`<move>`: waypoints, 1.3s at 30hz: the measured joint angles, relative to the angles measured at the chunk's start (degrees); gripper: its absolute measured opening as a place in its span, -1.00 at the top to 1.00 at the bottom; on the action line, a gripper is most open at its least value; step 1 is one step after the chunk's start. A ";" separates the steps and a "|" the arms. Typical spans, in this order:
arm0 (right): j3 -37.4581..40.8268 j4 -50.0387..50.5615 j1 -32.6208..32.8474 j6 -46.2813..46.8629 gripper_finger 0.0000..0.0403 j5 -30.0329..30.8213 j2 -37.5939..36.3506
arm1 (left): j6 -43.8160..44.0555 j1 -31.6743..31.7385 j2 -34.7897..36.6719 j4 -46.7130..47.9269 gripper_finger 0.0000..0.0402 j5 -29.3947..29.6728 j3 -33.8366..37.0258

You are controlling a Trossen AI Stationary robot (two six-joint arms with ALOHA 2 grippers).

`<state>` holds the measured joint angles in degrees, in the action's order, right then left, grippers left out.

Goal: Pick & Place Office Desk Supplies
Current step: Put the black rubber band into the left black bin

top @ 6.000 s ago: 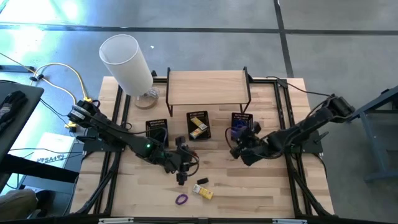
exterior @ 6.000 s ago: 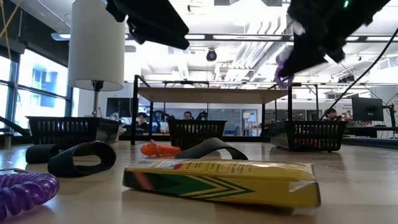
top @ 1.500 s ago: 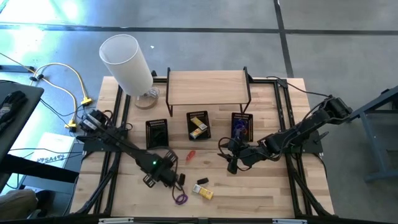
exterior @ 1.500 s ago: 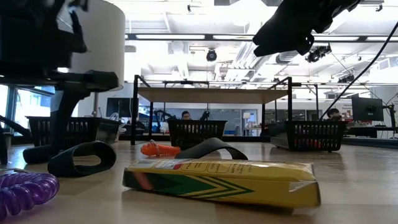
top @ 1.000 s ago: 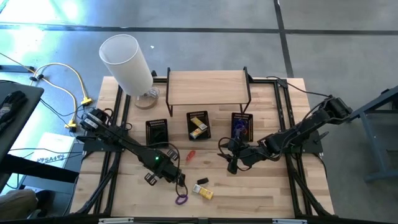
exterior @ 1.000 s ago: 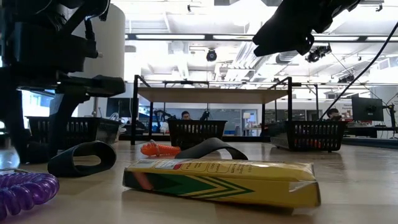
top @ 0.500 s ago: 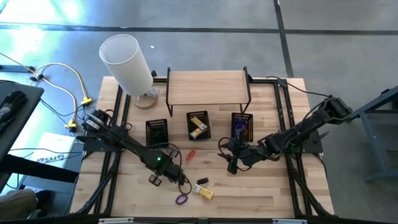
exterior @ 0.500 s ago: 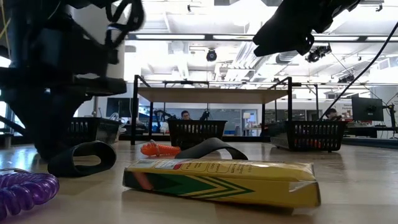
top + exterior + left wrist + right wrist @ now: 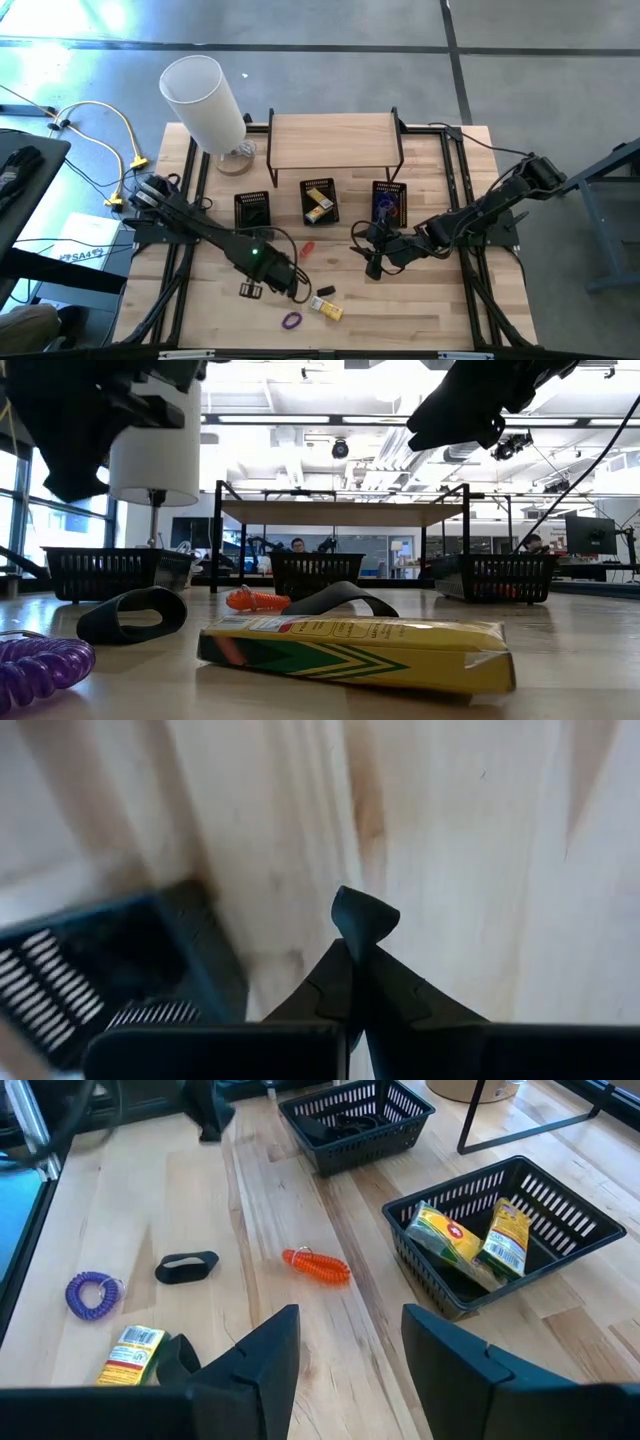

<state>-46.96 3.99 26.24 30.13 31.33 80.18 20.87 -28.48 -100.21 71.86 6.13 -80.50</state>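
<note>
Over the worktop's (image 9: 440, 310) 8 o'clock side in the high view, my left tool (image 9: 299, 285) hangs, and my right tool (image 9: 372, 262) waits at 3 o'clock from one orange coil (image 9: 306, 248).

Low view: one purple coil (image 9: 40, 665), two black loops (image 9: 132, 615) and one yellow box (image 9: 355, 642) lie loose.

Left wrist view: the tool is pinched onto one small black piece (image 9: 364, 915). I judge it light and bendy, best nipped at an edge.

Right wrist view: jaws wide and empty, with two yellow packs (image 9: 470, 1240) in a basket (image 9: 590, 1230).
</note>
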 joint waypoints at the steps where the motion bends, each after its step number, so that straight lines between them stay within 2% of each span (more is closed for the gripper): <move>1: 0.00 0.04 0.00 0.00 0.18 0.00 0.00 | 0.02 0.30 0.61 1.26 0.98 -0.03 -0.12; 5: 0.00 0.00 0.00 0.00 0.18 0.00 0.00 | -1.17 1.60 3.12 6.78 0.98 -0.04 -0.14; 11: 0.00 0.00 0.00 0.87 0.18 -0.02 0.00 | -6.89 6.02 9.25 5.47 0.99 0.93 2.12; 21: 0.00 0.01 0.02 1.57 0.18 0.00 0.00 | -2.77 16.42 17.77 -2.12 0.99 -0.68 15.62; 26: 0.00 0.02 0.02 1.14 0.18 0.00 0.00 | 3.46 19.74 17.61 -2.26 0.98 2.22 20.63; 32: 0.00 0.04 0.02 0.05 0.18 0.00 0.00 | 11.47 23.36 16.31 -2.91 0.91 2.20 21.54; 39: 0.00 0.04 0.02 0.02 0.18 0.00 0.00 | 11.88 26.57 15.99 -6.41 0.82 0.89 21.54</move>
<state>-46.96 4.03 26.26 30.15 31.33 80.18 32.75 -1.91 -84.23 65.46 7.02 -58.96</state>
